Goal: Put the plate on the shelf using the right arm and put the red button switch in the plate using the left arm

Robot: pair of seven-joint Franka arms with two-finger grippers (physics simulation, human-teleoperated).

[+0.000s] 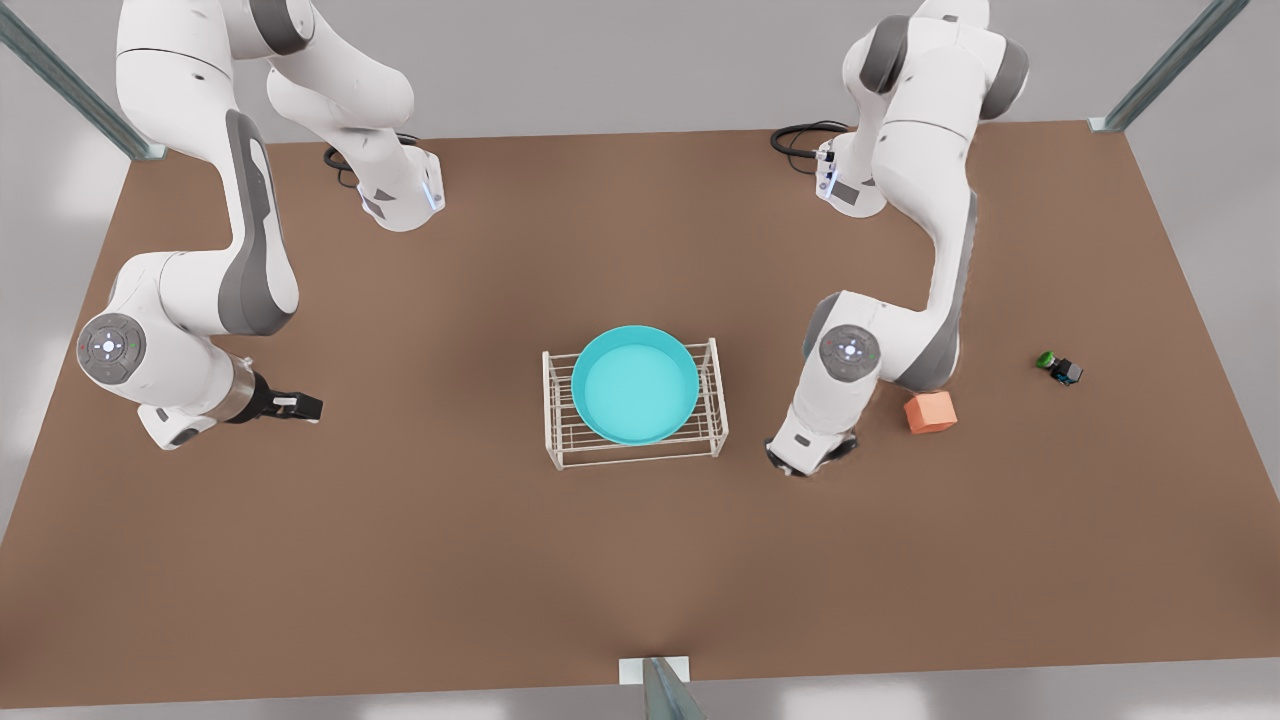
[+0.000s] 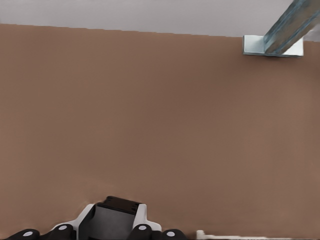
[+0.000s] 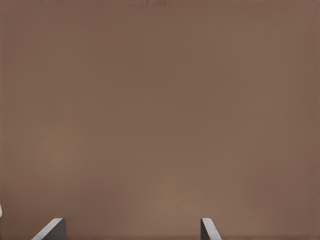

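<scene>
Bright, even light (soft shadows), no glare or blur.

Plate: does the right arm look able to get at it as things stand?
Probably yes. The right hand is open, with bare table between it and the shelf, and the plate lies uncovered on top. The left hand points down beyond the shelf, out of the way.

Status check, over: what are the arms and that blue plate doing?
Right gripper open, waiting at front view's left. Left gripper low over table beside shelf. Plate on shelf, nothing in it. Orange cube near left arm.
</scene>
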